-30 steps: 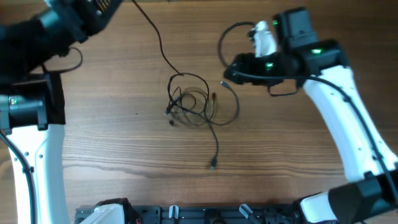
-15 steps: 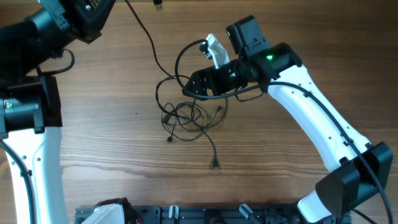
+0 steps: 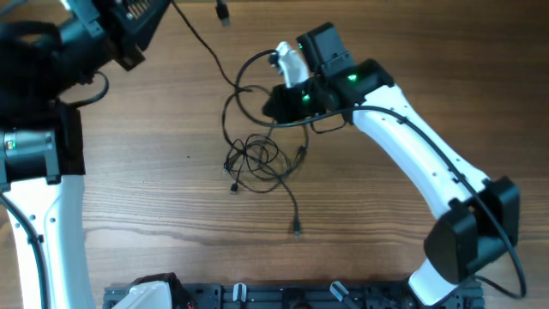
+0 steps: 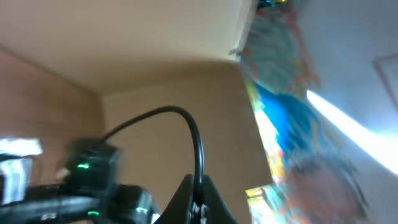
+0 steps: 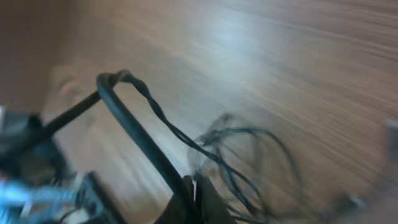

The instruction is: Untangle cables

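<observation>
The cables [image 3: 257,159] lie as a black tangle mid-table, with one end trailing to a plug [image 3: 296,227] toward the front. A long strand runs from the tangle up to my left gripper [image 3: 163,7] at the far left edge. In the left wrist view that gripper [image 4: 198,202] is shut on this black cable [image 4: 196,143], which arcs up out of the fingers. My right gripper [image 3: 271,105] hovers just behind the tangle beside a raised loop [image 3: 244,73]. Seen from the right wrist, it [image 5: 194,193] is shut, and a black cable [image 5: 140,134] runs into its fingertips.
A small loose plug [image 3: 221,11] hangs in the air near the far edge. The left arm's base [image 3: 34,146] stands at the left, and the right arm [image 3: 429,172] stretches across from the front right. A black rail [image 3: 274,296] lines the front edge.
My right arm swung left from the far right to the tangle, and its gripper went from open to shut. The tangle shifted slightly left and a loop rose behind it.
</observation>
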Robot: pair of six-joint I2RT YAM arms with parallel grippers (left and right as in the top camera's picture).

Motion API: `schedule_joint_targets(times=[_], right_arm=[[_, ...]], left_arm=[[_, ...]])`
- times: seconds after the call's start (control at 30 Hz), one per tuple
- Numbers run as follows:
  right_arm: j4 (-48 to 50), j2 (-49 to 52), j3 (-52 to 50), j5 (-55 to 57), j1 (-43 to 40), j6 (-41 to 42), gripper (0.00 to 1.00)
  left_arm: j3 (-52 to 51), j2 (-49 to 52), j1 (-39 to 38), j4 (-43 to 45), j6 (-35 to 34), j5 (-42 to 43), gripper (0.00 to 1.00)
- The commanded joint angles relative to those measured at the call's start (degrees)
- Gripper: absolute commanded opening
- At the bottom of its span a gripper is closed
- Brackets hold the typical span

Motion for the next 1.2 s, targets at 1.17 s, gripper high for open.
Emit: schedule_joint_targets(times=[1.17], right_arm=[[-20.7, -22.9, 0.1, 33.8, -52.7, 10.0, 0.04]], left_arm=[[0.1, 2.2, 31.8, -18.4, 17.3, -38.8, 0.04]])
